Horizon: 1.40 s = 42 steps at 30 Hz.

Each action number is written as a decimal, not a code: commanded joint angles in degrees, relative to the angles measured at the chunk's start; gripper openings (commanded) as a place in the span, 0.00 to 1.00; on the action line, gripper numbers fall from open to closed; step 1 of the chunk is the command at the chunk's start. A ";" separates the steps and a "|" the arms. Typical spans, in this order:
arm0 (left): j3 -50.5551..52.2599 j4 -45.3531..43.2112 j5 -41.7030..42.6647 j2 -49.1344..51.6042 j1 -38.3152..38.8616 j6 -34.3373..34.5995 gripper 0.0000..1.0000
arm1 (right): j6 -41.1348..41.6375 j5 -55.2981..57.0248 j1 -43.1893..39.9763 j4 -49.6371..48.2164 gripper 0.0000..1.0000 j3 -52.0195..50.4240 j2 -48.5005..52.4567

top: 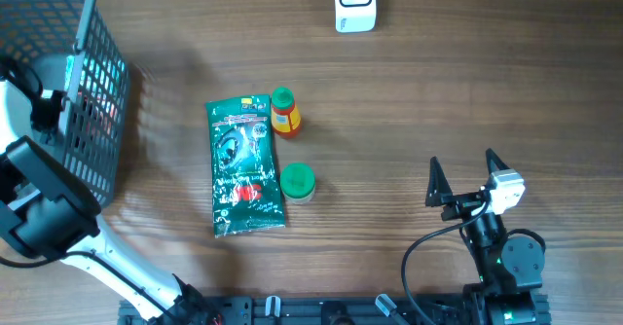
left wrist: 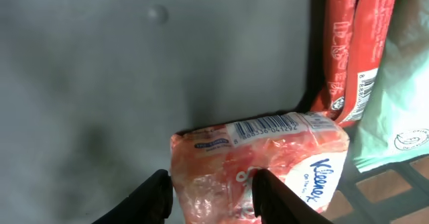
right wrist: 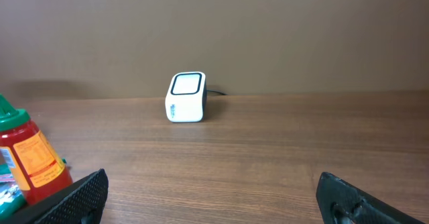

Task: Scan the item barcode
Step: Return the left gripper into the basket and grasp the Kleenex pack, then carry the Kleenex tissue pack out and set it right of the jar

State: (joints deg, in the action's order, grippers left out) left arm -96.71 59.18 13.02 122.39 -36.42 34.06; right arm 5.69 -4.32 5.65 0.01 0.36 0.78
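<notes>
1. Your left arm [top: 39, 208] reaches into the basket [top: 92, 121] at the upper left of the overhead view. The claw itself is hidden there.
2. In the left wrist view, the left gripper [left wrist: 211, 180] sits at the bottom centre, its fingers [left wrist: 275, 197] set at a middling gap.
3. The tissue pack [left wrist: 268, 150] lies between those fingers, at the lower middle of that view. One finger is at the pack's left edge and the other stands in front of its face. You cannot tell from here whether the pack is actually clamped.
4. The barcode [left wrist: 268, 127] runs along the pack's top edge, facing the camera.
5. A red packet [left wrist: 348, 43] stands at the upper right of that view, with a pale green packet [left wrist: 395, 117] just beside it at the right edge.
6. Your right gripper [top: 462, 160] is at the lower right of the overhead view, spread wide and holding nothing.
7. The scanner [top: 354, 2] stands at the top centre of the table [top: 438, 91], well apart from both claws.
8. In the middle of the overhead view lie a green packet [top: 245, 164], an orange bottle [top: 284, 113] and a green-lidded jar [top: 297, 182].
</notes>
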 commanded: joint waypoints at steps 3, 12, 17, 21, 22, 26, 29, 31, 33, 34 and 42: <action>0.11 -0.02 -3.93 0.66 -0.20 -0.85 0.34 | -0.83 -0.68 0.13 -0.17 1.00 -0.07 -0.50; 3.63 -2.32 -4.15 0.68 -0.20 -0.85 0.39 | -0.83 -0.66 0.13 -0.17 1.00 -0.07 -0.50; 6.91 -3.89 -4.11 0.68 -0.20 -0.85 0.32 | -0.85 -0.68 0.13 -0.17 0.99 -0.07 -0.50; 6.67 -3.06 -3.23 0.35 -0.63 -0.85 0.04 | -0.83 -0.68 0.13 -0.17 1.00 -0.07 -0.50; 6.45 -2.75 -3.23 0.07 -0.90 -0.85 0.04 | -0.83 -0.66 0.13 -0.17 1.00 -0.07 -0.50; 3.10 -0.07 -3.26 -3.02 -3.15 -0.87 0.04 | -0.83 -0.66 0.13 -0.17 1.00 -0.07 -0.50; -0.50 2.25 -3.04 -7.26 -5.33 -0.85 0.04 | -0.83 -0.66 0.13 -0.17 1.00 -0.07 -0.50; -2.36 3.56 -3.02 -11.02 -6.71 -0.85 0.04 | -0.83 -0.66 0.13 -0.17 1.00 -0.07 -0.50; -3.13 3.63 -2.95 -15.52 -7.65 -0.83 0.04 | -0.83 -0.66 0.13 -0.17 1.00 -0.07 -0.50; -3.19 3.45 -2.34 -18.23 -8.00 -0.81 0.04 | -0.83 -0.68 0.13 -0.17 1.00 -0.07 -0.50; -3.17 4.70 11.08 -35.30 -6.27 -0.61 0.04 | -0.83 -0.68 0.13 -0.17 1.00 -0.07 -0.50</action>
State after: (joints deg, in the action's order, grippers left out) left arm -99.42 62.92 16.67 91.70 -44.25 33.45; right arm 5.69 -4.32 5.65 0.01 0.36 0.78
